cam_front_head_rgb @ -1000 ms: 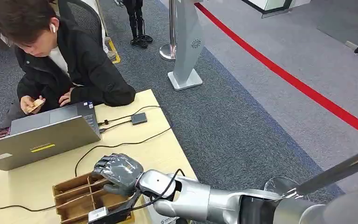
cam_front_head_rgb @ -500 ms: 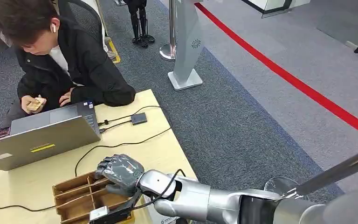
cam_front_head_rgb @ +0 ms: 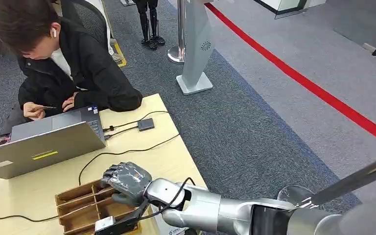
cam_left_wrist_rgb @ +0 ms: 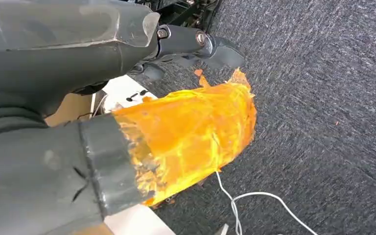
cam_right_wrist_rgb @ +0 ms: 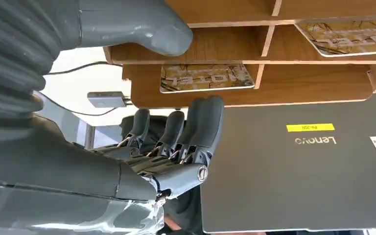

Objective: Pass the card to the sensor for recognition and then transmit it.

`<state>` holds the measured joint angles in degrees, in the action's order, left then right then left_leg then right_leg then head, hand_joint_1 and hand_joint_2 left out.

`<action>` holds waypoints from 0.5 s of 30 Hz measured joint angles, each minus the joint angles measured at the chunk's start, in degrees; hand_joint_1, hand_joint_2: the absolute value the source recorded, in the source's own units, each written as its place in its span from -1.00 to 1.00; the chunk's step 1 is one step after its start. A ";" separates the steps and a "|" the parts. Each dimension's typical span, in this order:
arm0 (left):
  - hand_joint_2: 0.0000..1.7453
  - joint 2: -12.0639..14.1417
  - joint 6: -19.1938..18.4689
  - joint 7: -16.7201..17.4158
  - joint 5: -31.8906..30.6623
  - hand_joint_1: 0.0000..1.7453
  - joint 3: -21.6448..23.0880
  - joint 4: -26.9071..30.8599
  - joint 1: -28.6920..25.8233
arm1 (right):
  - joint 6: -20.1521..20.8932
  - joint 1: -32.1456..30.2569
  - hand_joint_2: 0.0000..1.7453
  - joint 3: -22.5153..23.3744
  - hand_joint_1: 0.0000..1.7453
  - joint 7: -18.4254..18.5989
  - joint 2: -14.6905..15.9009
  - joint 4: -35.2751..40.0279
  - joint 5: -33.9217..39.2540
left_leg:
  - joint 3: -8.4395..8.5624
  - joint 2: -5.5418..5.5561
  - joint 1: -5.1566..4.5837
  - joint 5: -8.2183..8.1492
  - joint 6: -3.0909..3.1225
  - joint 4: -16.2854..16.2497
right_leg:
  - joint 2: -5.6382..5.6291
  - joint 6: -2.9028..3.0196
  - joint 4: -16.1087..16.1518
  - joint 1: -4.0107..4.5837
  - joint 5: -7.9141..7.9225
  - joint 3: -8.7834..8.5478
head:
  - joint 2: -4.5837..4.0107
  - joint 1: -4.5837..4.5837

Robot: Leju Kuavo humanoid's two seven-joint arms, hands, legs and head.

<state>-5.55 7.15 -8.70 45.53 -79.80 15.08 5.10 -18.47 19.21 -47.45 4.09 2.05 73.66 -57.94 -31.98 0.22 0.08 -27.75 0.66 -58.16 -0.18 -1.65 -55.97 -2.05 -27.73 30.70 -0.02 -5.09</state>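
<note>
The right hand (cam_front_head_rgb: 125, 182) hovers over the far right corner of the wooden box (cam_front_head_rgb: 73, 213), which stands at the near edge of the table (cam_front_head_rgb: 176, 161). Its fingers (cam_right_wrist_rgb: 203, 122) are straight and a little apart, the thumb (cam_right_wrist_rgb: 142, 27) is over the box, and it holds nothing. In the right wrist view two patterned cards lie flat in two separate compartments: one card (cam_right_wrist_rgb: 205, 77) is in the compartment close to the fingertips, the other card (cam_right_wrist_rgb: 352, 36) is in a compartment further along. The box has several compartments divided by thin walls.

The left hand (cam_left_wrist_rgb: 191, 41) is over the grey carpet, beside the table; an orange wrapped part covers much of that view, and the hand is open.

Behind the box there is bare table surface, crossed by a black cable (cam_front_head_rgb: 122, 152). Further, one laptop (cam_front_head_rgb: 44, 144) stands open on the left, and one small black sensor (cam_front_head_rgb: 146, 124) lies near the table's right edge. At the far edge one person (cam_front_head_rgb: 68, 68) sits and holds a thin card (cam_front_head_rgb: 46, 107).
</note>
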 joint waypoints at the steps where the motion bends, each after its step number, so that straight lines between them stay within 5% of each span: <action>1: -1.00 0.00 -0.02 0.00 0.00 -1.00 0.00 0.00 0.00 | -0.02 0.03 1.00 0.00 0.02 -0.02 -0.07 -0.07 0.00 | 0.00 0.00 0.00 0.00 0.00 0.00 | 0.00 0.00 0.00 0.00 0.00 0.00 | 0.00 0.00; 9: -1.00 0.00 -0.04 0.00 0.00 -1.00 0.04 0.00 0.00 | 0.15 0.66 1.00 0.00 0.14 -0.04 -0.57 -0.77 0.00 | 0.00 0.00 0.00 0.00 0.00 0.00 | 0.00 0.00 0.00 0.00 0.00 0.00 | 0.00 0.02; 11: -1.00 0.00 -0.04 0.00 0.00 -1.00 0.07 0.00 0.00 | 0.20 0.79 1.00 0.00 0.50 -0.04 -0.68 -0.92 0.00 | 0.00 0.00 0.00 0.00 0.00 0.00 | 0.00 0.00 0.00 0.00 0.00 0.00 | 0.00 0.00; 15: -1.00 0.00 -0.04 0.00 0.00 -1.00 0.07 0.00 0.01 | 0.20 1.14 1.00 0.00 0.60 -0.04 -0.92 -1.16 0.00 | 0.01 0.00 0.00 0.00 0.00 0.00 | 0.00 0.00 0.00 0.00 0.00 0.00 | 0.00 0.02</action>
<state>-5.55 7.10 -8.70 45.53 -79.73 15.08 5.11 -18.27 20.35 -47.45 4.04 1.14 72.50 -57.94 -31.97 0.22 0.08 -27.75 0.66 -58.16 -0.18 -1.64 -55.97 -2.05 -27.73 30.70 -0.02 -5.07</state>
